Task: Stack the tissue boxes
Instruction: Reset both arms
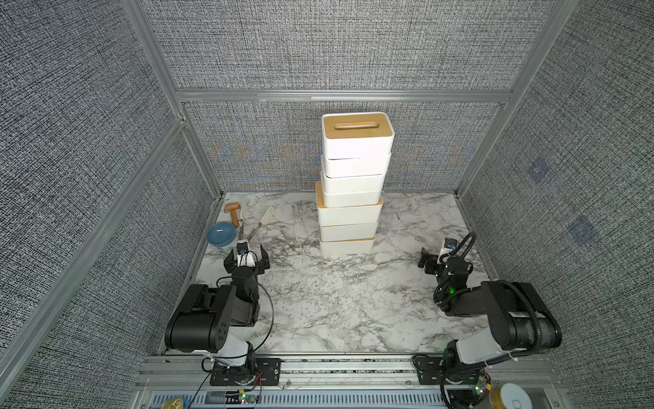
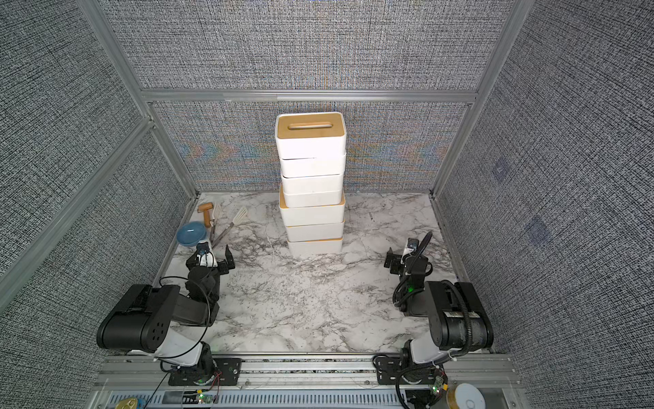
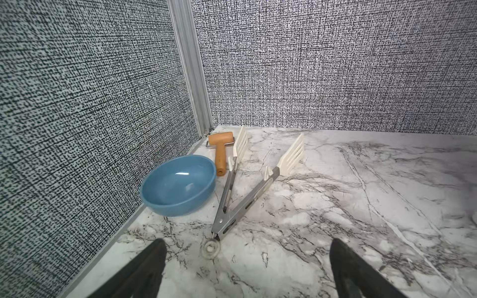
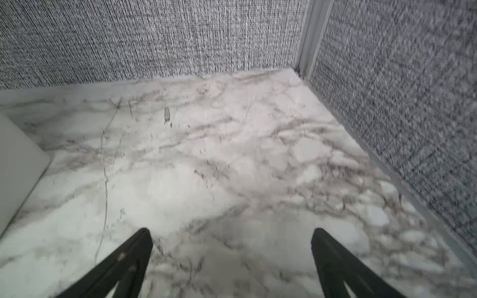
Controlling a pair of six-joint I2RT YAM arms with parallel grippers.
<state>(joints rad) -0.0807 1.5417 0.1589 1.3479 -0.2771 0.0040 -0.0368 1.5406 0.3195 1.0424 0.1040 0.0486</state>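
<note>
1. 7 tissue boxes are seen stacked in 1 column at the rear middle of the desk in both top views.
2. The top box is closed by a tan lid with an oval slot. Tan lid edges show under the 4th box from the top and on the bottom box.
3. The column is slightly uneven, with the 4 upper boxes offset from the 3 lower ones. What the boxes hold cannot be told.
4. A blue bowl is set in the far left corner, against the wall, and is seen empty in the left wrist view.
5. Beside the bowl lie tongs, spread open, and a wooden roller.
6. The left fingers are spread wide and hold nothing. They are poised over the desk just short of the tongs' ring end.
7. The right fingers are likewise wide and hold nothing, over bare desk near the right wall.
8. Both arms are kept well apart from the column. A white box side shows at the edge of the right wrist view.
</note>
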